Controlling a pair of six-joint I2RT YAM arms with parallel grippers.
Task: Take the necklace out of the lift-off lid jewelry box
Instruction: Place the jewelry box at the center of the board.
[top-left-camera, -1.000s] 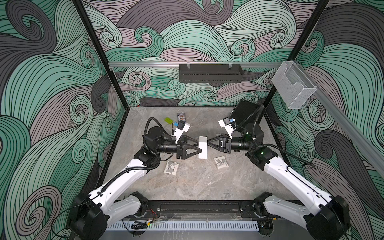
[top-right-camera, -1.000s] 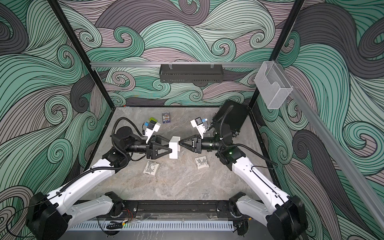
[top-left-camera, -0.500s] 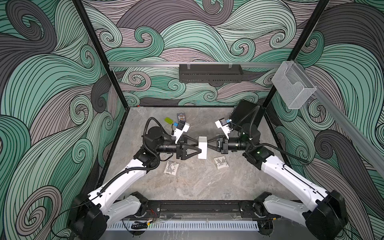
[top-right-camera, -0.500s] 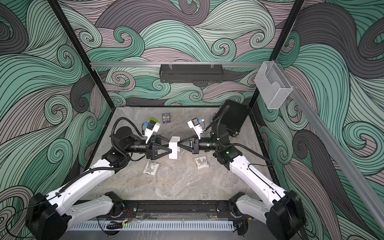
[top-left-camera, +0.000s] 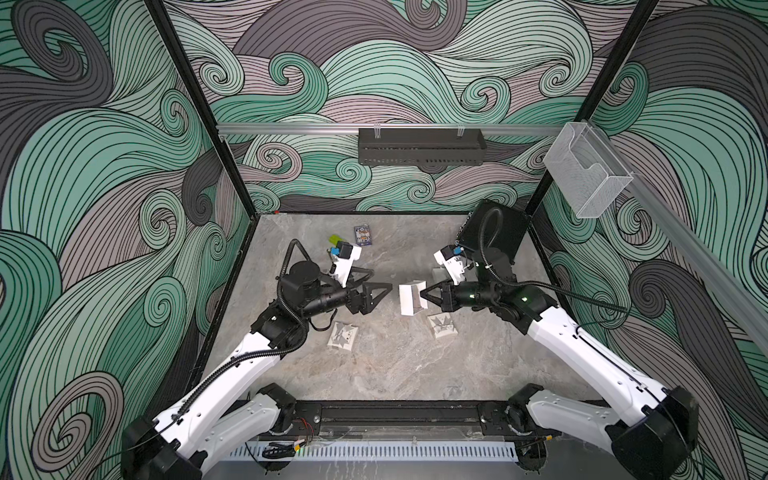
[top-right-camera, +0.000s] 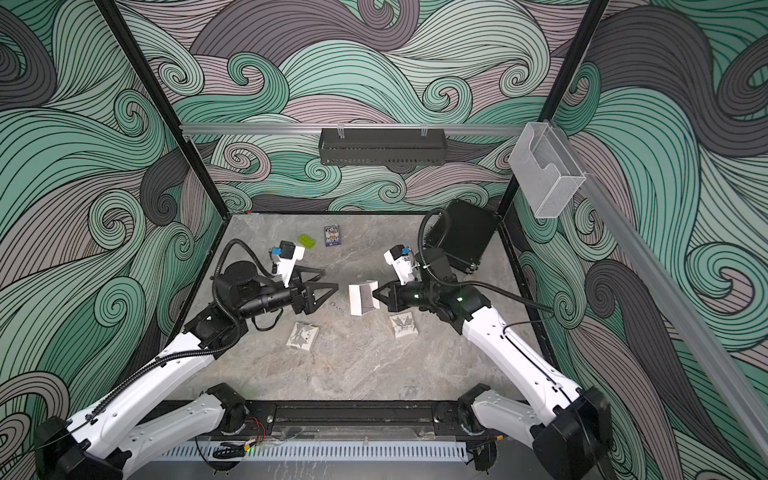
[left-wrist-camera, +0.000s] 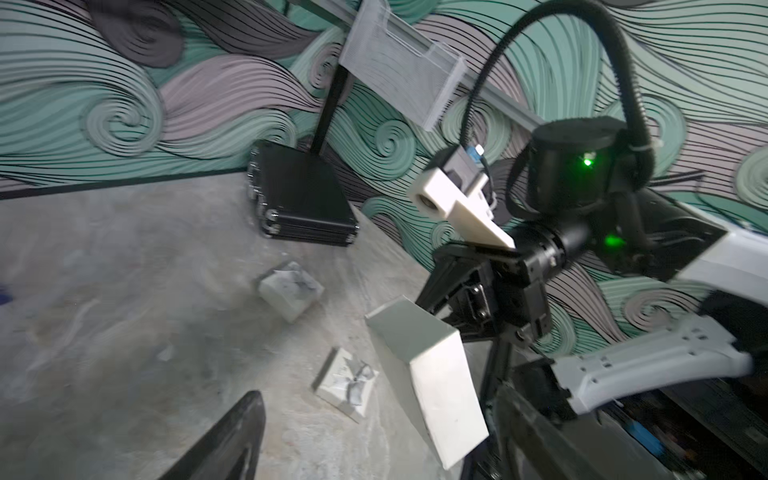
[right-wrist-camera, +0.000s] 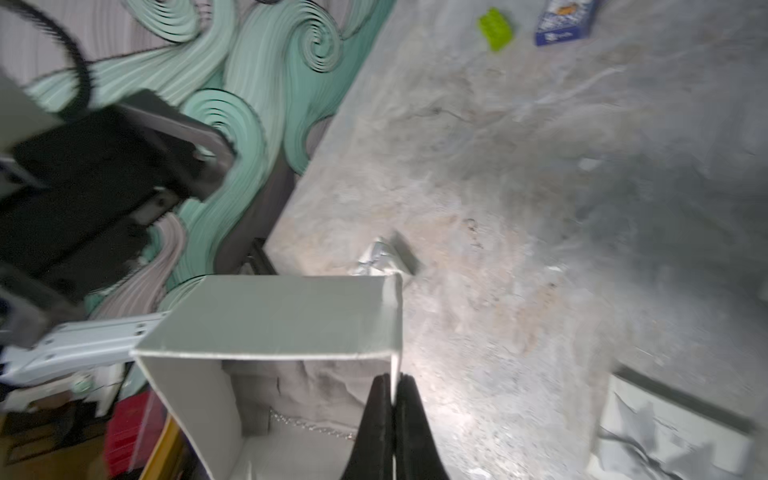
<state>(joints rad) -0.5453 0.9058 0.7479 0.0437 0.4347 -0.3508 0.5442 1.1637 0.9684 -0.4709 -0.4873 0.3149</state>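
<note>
Overhead stereo pair, close wrist cameras

My right pincer (right-wrist-camera: 392, 380) and left pincer (top-left-camera: 383, 297) are both black. The box (right-wrist-camera: 270, 316) is plain white outside and lined in soft grey, and the necklace (right-wrist-camera: 311, 424) glints silver on that lining. The table (top-left-camera: 395, 365) is grey marble with paler veins. The left square (top-left-camera: 343, 336) and right square (top-left-camera: 441, 325) are whitish with a grey leaf print. The brick (top-right-camera: 306, 240) is lime green, the card pack (top-right-camera: 331, 235) blue, the case (top-left-camera: 494, 226) black. The walls (top-left-camera: 395, 62) swirl in teal, mauve and charcoal.
</note>
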